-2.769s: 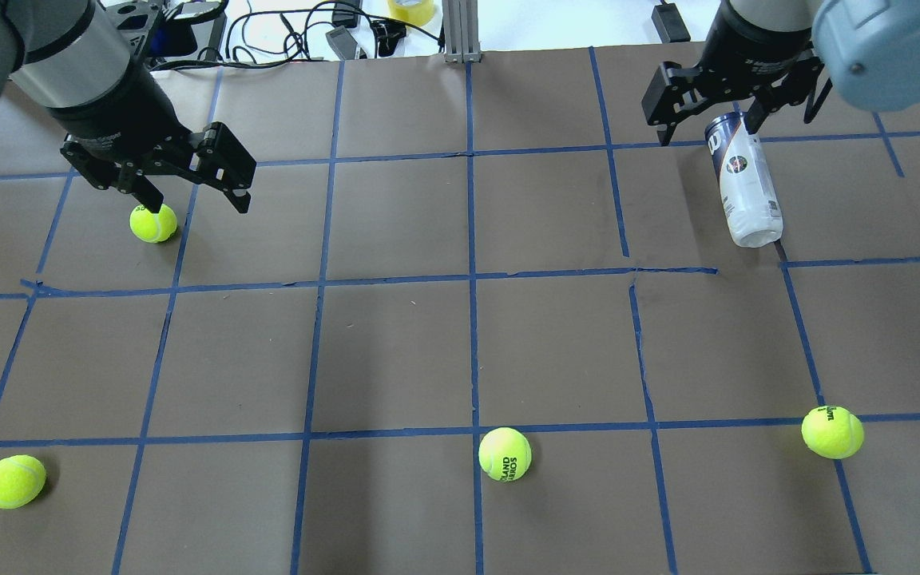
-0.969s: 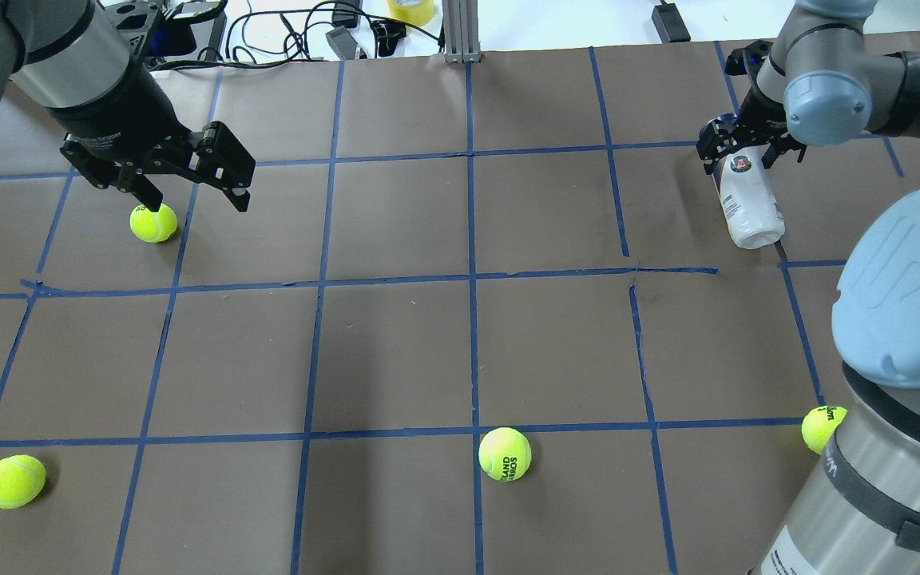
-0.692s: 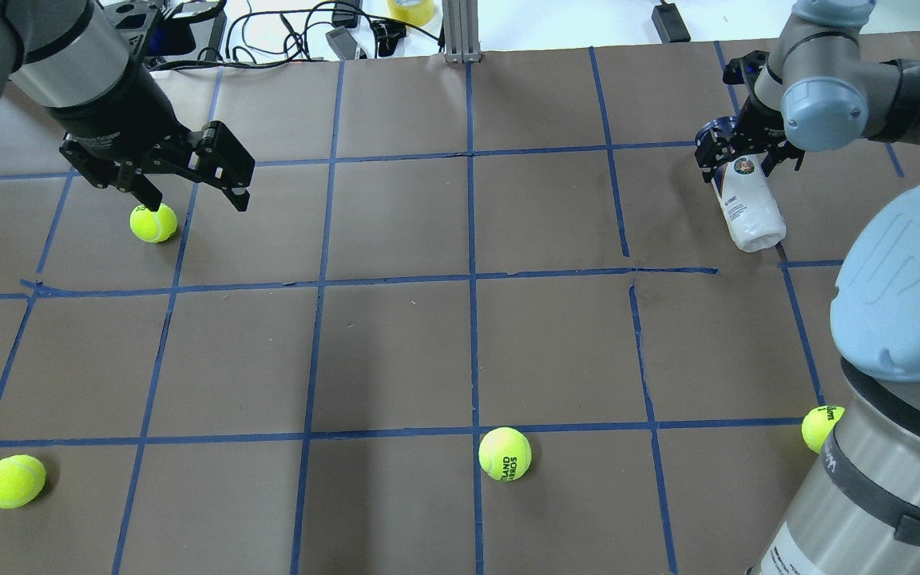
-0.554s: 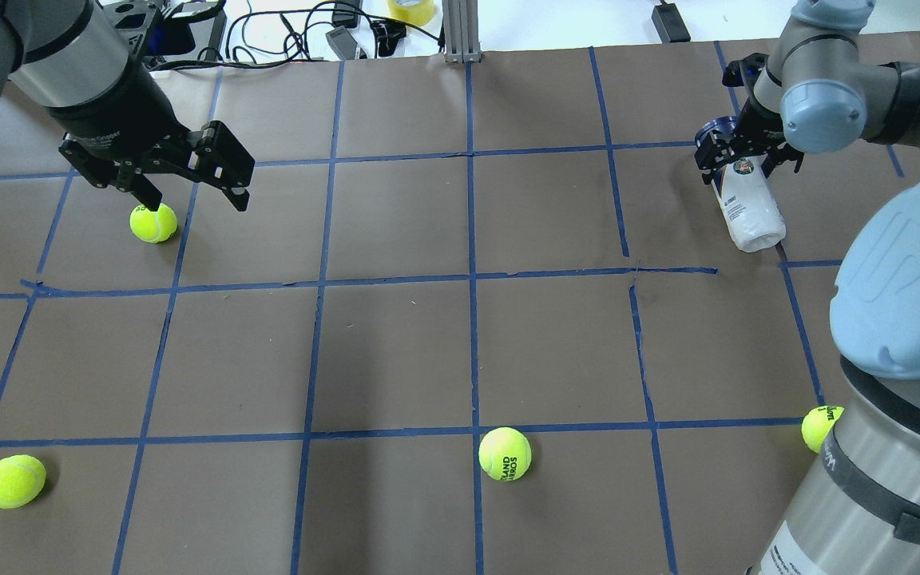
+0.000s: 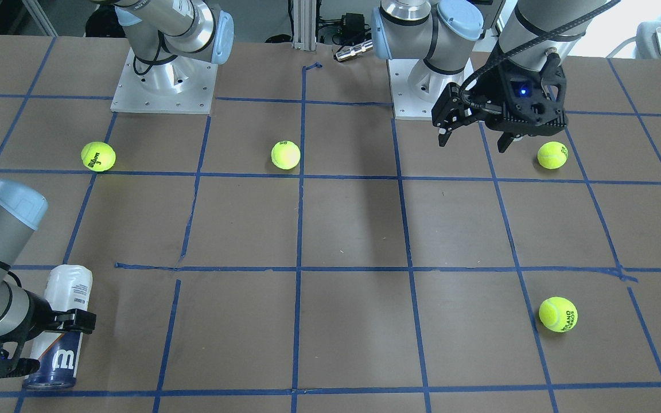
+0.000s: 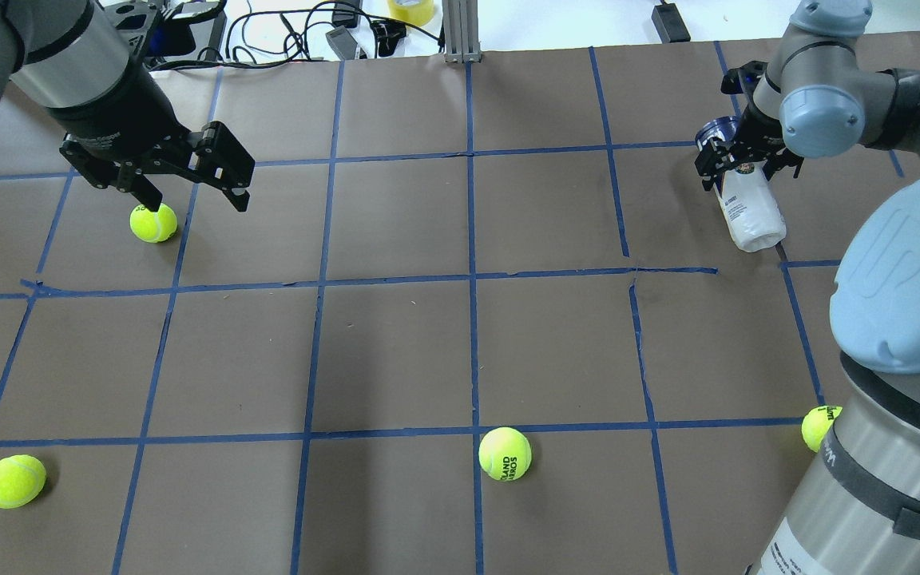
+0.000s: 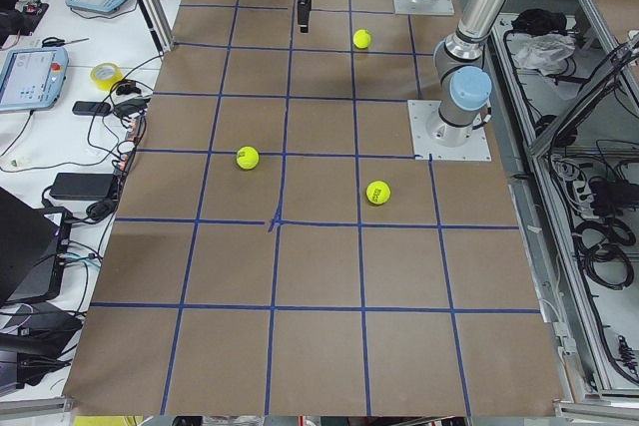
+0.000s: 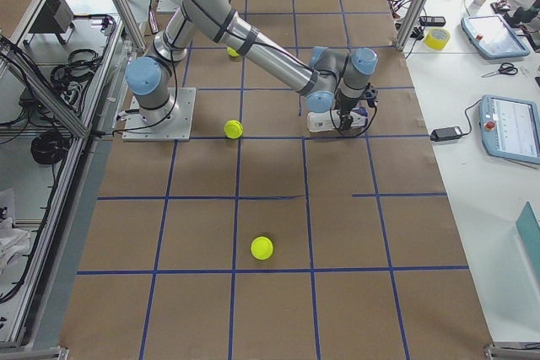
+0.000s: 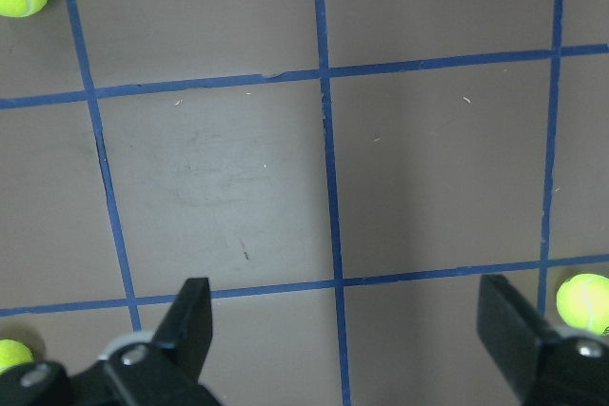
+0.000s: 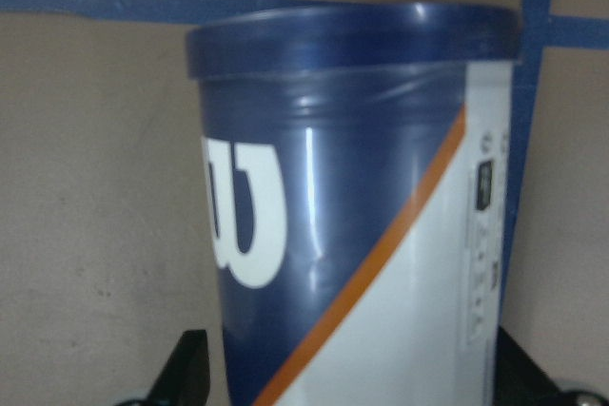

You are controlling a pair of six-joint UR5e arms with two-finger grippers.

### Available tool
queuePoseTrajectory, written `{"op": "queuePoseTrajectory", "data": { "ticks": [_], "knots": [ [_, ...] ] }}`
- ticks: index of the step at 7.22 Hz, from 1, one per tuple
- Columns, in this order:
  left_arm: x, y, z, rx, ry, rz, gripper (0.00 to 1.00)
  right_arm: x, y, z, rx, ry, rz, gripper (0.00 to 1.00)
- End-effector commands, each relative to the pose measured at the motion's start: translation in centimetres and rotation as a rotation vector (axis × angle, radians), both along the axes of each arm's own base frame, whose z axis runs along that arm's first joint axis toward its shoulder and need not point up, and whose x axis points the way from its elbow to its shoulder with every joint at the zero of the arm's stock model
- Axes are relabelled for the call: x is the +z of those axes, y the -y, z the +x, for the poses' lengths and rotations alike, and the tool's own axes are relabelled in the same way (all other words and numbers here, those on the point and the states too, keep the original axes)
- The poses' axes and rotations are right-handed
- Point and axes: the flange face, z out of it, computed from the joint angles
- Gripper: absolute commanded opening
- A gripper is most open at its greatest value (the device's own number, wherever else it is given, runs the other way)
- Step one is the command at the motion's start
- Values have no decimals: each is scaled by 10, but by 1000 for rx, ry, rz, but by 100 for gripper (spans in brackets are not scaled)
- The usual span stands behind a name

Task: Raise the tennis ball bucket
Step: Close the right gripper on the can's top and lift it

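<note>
Right gripper (image 5: 62, 344) astride the tennis ball bucket (image 5: 66, 287), flat on the table (image 5: 353, 229).
Front-facing: straddles its navy end, fingers apart. Overhead: holds left gripper (image 6: 198, 204), fingers spread, by a tennis ball (image 6: 153, 223). Right wrist: shows fingers (image 10: 190, 368) flanking the bucket, not clamped.

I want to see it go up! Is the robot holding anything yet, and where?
Nothing yet. The right hand is open, straddling the tennis ball bucket near its navy end. The left hand is open and empty.
</note>
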Motion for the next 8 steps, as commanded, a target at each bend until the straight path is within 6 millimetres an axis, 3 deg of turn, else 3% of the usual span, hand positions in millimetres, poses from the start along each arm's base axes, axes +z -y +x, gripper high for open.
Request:
{"op": "queuePoseTrajectory", "data": {
  "ticks": [1,4,6,8],
  "knots": [
    [0,0,0,0,0,0,100,-13,-3,0,10,6,13,100],
    [1,0,1,2,0,-1,100,-10,-2,0,12,0,-1,100],
    [1,0,2,3,1,-4,100,-10,-2,-1,9,0,-3,87],
    [1,0,2,5,-1,-4,100,-9,-2,-4,6,1,-3,81]
  ]
}}
